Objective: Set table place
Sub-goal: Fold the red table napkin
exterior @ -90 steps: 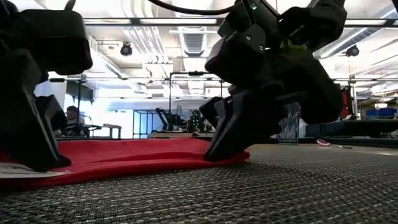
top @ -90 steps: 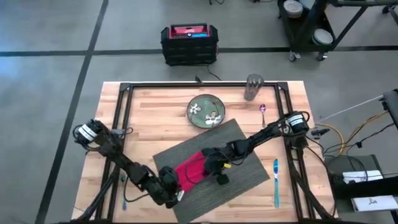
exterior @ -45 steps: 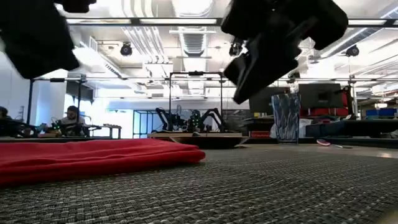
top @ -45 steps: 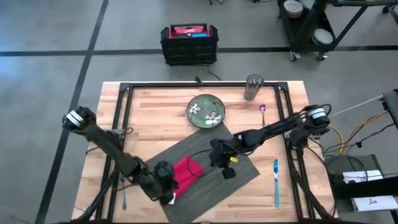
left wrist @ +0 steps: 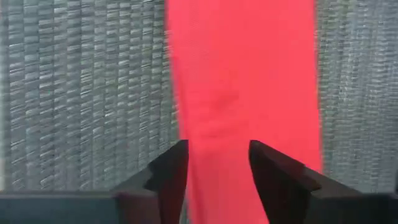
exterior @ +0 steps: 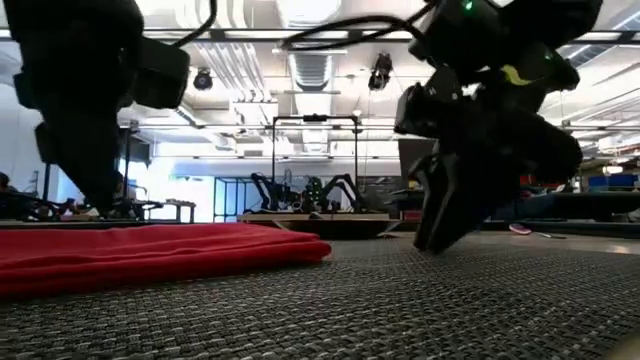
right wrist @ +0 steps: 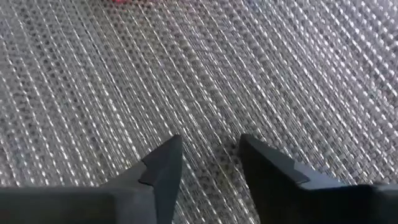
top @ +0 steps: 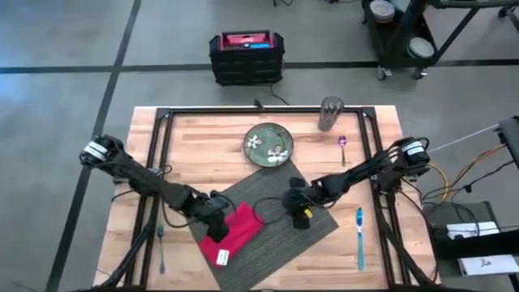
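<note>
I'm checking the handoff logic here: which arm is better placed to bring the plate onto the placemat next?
Probably the right. Its gripper hangs open over the placemat, nearer the plate at the mat's far corner. The left gripper is open over the red napkin, farther from the plate.

We see both arms reaching inward, left gripper [top: 217, 229] at seven o'clock, right gripper [top: 301, 216] at four o'clock, both jaws parted, empty.

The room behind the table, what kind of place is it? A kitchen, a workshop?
Most likely a robotics lab or workshop, not a kitchen. Past the red napkin there is another pair of robot arms on a bench, exposed ceiling ducts overhead, and bare concrete floor around the table.
</note>
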### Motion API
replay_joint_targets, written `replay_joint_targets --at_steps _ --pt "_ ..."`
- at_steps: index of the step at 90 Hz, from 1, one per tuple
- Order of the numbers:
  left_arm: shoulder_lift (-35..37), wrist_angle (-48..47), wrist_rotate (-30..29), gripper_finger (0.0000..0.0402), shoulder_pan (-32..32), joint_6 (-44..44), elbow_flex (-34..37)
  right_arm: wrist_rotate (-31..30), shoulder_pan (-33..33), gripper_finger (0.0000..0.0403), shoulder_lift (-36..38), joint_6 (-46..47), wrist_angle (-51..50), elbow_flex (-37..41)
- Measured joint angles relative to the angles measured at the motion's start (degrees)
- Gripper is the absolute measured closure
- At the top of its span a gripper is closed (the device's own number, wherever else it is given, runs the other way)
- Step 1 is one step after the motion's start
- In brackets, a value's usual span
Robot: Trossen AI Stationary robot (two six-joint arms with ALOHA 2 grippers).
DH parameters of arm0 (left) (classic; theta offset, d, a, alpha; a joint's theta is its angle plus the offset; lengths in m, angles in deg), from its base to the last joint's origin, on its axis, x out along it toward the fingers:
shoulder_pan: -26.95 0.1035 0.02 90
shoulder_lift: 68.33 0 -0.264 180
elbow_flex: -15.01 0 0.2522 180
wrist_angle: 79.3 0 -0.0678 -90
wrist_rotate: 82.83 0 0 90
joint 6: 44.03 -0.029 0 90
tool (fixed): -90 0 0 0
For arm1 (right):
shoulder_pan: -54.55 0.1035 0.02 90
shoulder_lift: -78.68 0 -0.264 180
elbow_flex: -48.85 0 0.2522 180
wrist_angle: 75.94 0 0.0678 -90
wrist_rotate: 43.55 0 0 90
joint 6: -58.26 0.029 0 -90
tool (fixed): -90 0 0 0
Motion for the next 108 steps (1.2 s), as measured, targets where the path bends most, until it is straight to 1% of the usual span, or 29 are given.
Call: replay_joint_targets --at_steps 16,25,33,38,49,77,83,90,93,100,108 --pt "-3.9 2.3 0.6 0.0201 0.0 -0.5 0.1 -0.8 0.3 0.0223 -0.1 -0.7 1.8 1.2" --pt "-6.6 6.4 1.2 0.0199 0.0 -1.0 0.0 -1.4 0.4 0.0223 -0.1 -0.9 3.1 1.4" --pt "-9.3 10.8 1.9 0.0207 0.0 -1.9 -0.1 -2.3 0.4 0.0228 -0.2 -0.9 3.5 1.6" --pt "-11.0 11.9 1.8 0.0216 0.0 -2.0 -0.2 -2.7 0.4 0.0231 -0.2 -0.9 3.5 1.6" --pt "-13.7 11.0 2.0 0.0241 0.0 -2.4 -0.3 -3.1 0.4 0.0238 -0.2 -0.9 3.7 1.6" --pt "-14.4 9.6 0.5 0.03 0.0 -6.0 -0.2 -3.3 0.4 0.0251 -0.2 -0.7 4.0 1.7" --pt "-14.9 9.3 0.4 0.0325 0.0 -6.9 -0.2 -3.3 0.4 0.0253 -0.2 -0.6 4.0 1.7" --pt "-15.3 9.4 0.5 0.0372 0.0 -7.0 -0.2 -3.3 0.4 0.0256 -0.2 -0.2 4.0 1.7" --pt "-15.3 9.4 0.4 0.0385 0.0 -7.0 -0.2 -3.3 0.4 0.0258 -0.2 -0.2 4.0 1.7" --pt "-14.9 9.3 0.3 0.0391 0.0 -7.0 -0.2 -3.3 0.4 0.0262 0.0 0.0 3.6 1.5" --pt "-12.8 8.8 0.3 0.0399 0.0 -6.1 -0.1 -3.5 0.4 0.0269 0.8 0.9 1.5 0.5"
